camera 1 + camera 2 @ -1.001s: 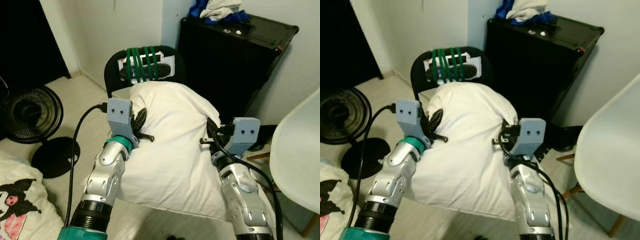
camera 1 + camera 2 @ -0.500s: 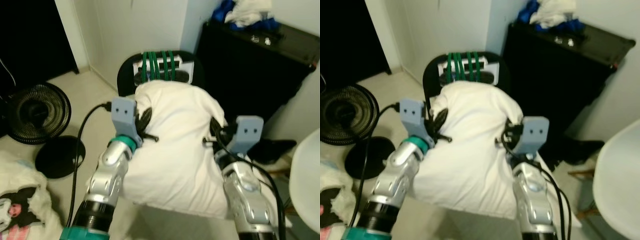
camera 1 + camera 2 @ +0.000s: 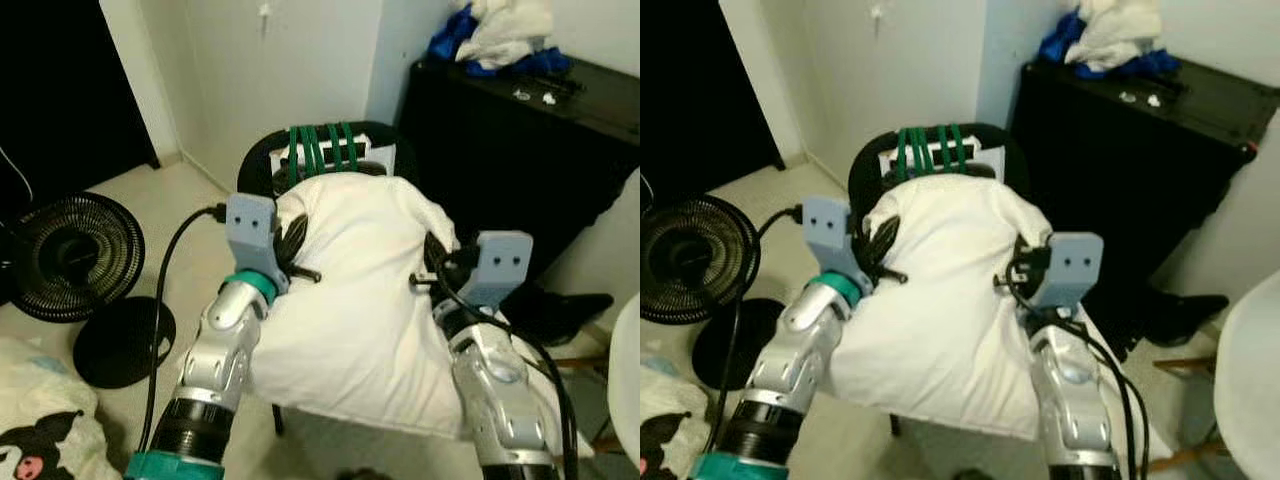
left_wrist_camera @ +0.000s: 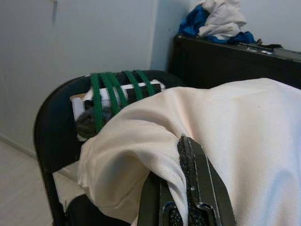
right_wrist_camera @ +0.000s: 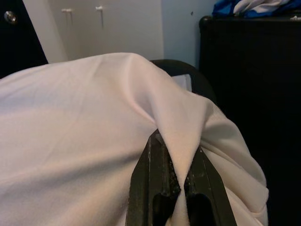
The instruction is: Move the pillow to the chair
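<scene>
Right wrist view shows the right claw (image 5: 178, 186) clenched on a pinched fold of the white pillow (image 3: 370, 290), the cloth squeezed between its two black fingers. The left claw (image 4: 186, 200) likewise grips a bunched edge of the pillow on the opposite side, so the soft load hangs spread between both arms rather than sagging from one corner. Just beyond the two claws stands the black chair (image 3: 262, 165), its backrest wrapped with green straps (image 3: 320, 150); the pillow's far end reaches that backrest, though whether it rests on the seat cannot be told. Holding both sides likely keeps it level for lowering onto the seat. A black cabinet (image 3: 530, 150) stands beyond the right claw.
</scene>
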### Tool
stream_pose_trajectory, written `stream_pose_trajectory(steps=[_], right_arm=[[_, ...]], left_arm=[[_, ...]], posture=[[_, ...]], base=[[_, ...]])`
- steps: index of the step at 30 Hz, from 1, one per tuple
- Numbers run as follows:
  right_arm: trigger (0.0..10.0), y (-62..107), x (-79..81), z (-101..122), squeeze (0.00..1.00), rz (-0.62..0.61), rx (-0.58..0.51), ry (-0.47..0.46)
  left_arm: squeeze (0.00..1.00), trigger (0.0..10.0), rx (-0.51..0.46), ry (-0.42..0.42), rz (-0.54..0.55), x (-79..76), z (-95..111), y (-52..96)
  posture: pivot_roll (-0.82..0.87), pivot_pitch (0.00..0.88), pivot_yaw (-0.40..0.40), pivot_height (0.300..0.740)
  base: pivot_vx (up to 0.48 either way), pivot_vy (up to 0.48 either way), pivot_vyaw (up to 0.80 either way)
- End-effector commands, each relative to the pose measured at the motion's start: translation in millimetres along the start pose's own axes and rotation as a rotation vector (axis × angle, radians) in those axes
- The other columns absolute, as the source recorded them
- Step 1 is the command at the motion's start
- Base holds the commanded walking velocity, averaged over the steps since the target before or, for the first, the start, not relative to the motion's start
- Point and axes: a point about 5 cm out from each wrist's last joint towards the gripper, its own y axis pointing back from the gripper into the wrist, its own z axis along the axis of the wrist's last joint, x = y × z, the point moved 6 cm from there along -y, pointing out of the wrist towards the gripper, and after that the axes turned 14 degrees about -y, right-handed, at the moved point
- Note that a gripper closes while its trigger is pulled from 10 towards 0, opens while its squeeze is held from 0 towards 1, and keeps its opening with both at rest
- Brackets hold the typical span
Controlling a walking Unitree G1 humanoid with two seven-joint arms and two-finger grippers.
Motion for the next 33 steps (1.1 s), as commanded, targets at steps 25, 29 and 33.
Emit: stream_pose_trajectory(steps=[25, 29, 33], right_arm=[[10.0, 0.1, 14.3, -1.1, 0.0, 0.051, 0.0, -0.004], [10.0, 0.8, 14.8, -2.9, 0.0, 0.052, 0.004, -0.004], [10.0, 1.0, 15.7, -3.9, 0.0, 0.053, 0.006, -0.006]], left_arm=[[0.0, 10.0, -0.044, 0.013, -0.038, -11.3, 9.2, 1.1], [0.0, 10.0, -0.049, 0.019, -0.036, -10.8, 10.2, 1.1], [0.0, 10.0, -0.043, 0.014, -0.03, -10.0, 9.4, 1.3]], posture=[[-0.06, 0.032, 0.069, 0.74], [-0.06, 0.024, 0.07, 0.74], [-0.06, 0.015, 0.069, 0.74]], base=[[0.35, 0.0, 0.0], [0.176, 0.0, 0.0], [0.0, 0.0, 0.0]])
